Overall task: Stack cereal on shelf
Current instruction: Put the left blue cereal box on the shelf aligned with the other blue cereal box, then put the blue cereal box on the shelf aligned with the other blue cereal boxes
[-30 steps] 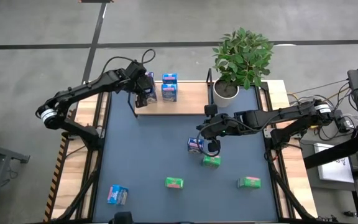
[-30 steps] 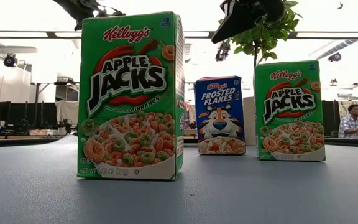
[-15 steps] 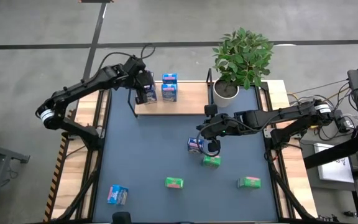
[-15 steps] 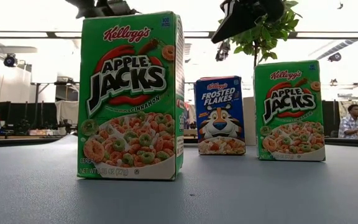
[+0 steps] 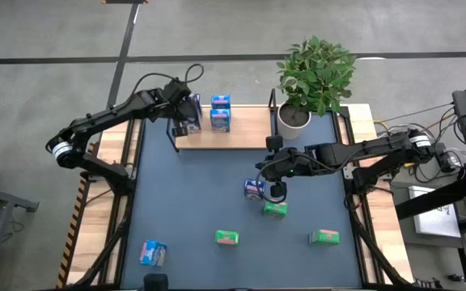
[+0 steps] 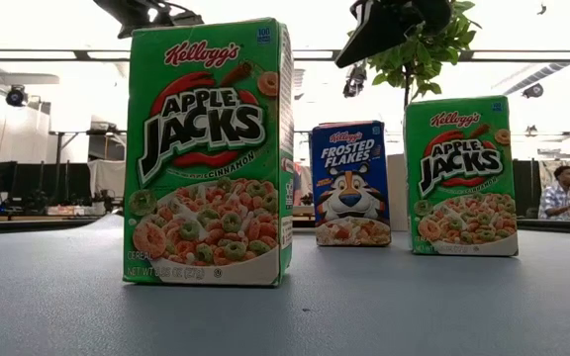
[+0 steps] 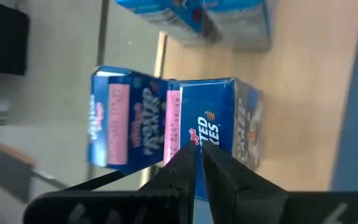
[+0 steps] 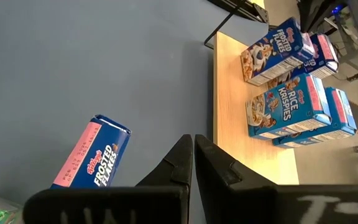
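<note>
The shelf (image 5: 249,129) lies along the table's far edge, and several blue cereal boxes (image 5: 221,113) stand on its left part. My left gripper (image 7: 196,152) is shut above two of them at the shelf's left end, a dark blue Frosted Flakes box (image 7: 219,127) and a box with a pink panel (image 7: 126,127). My right gripper (image 5: 276,192) is shut at mid-table beside another Frosted Flakes box (image 8: 95,158) and touches nothing. Green Apple Jacks boxes (image 6: 211,153) (image 6: 461,173) stand upright on the table. My left gripper points its shut fingertips (image 7: 188,155) down at the top of the dark blue box, at the edge next to the pink-panelled box. Whether they touch the box I cannot tell.
A potted plant (image 5: 294,120) stands at the shelf's right end. A light blue box (image 5: 153,253) lies near the table's near left corner. Green boxes (image 5: 226,237) (image 5: 324,237) (image 5: 275,209) stand on the near half. A person (image 6: 560,193) is in the room beyond the table.
My left gripper has shut over the boxes at the shelf's left end and has hardly moved. The boxes on the shelf and on the table stand where they were.
</note>
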`<move>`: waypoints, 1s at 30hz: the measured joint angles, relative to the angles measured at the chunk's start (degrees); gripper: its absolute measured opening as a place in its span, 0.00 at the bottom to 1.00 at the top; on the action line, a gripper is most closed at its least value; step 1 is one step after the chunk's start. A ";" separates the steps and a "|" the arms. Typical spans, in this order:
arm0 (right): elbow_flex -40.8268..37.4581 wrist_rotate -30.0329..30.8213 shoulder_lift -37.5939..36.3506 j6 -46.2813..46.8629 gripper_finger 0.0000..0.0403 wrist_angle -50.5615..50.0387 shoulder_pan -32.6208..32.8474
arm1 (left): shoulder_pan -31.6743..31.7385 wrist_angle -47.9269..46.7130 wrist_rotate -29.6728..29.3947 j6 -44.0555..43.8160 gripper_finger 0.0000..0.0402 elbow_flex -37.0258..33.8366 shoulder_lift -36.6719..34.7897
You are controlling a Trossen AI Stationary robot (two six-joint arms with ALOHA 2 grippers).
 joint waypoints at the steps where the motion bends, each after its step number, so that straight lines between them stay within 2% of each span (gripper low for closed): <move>1: 0.00 0.00 0.00 0.00 0.02 0.03 0.00 | 0.00 0.00 -0.72 1.47 0.03 -0.01 0.00; 4: 0.00 0.00 0.00 0.29 0.02 0.06 0.00 | 0.00 0.22 -0.89 4.04 0.02 -0.04 0.00; 17: 0.00 0.00 0.00 0.04 0.02 0.04 0.00 | 0.00 -1.07 0.79 1.80 0.01 2.45 0.02; 22: 0.00 0.00 0.00 0.11 0.02 0.04 0.00 | -0.95 -4.69 1.13 -3.44 0.01 5.92 -0.10; 24: 0.00 0.00 0.00 0.12 0.02 0.02 0.00 | -2.17 -6.10 3.16 -7.70 0.01 7.14 -0.76; 27: 0.00 -0.01 0.00 1.58 0.02 0.01 0.00 | -4.94 -6.61 9.35 -13.13 0.01 7.51 -3.00; 30: 0.00 -0.15 0.00 4.19 0.02 -0.37 0.04 | -9.23 -4.50 13.90 -17.91 0.01 5.40 -6.27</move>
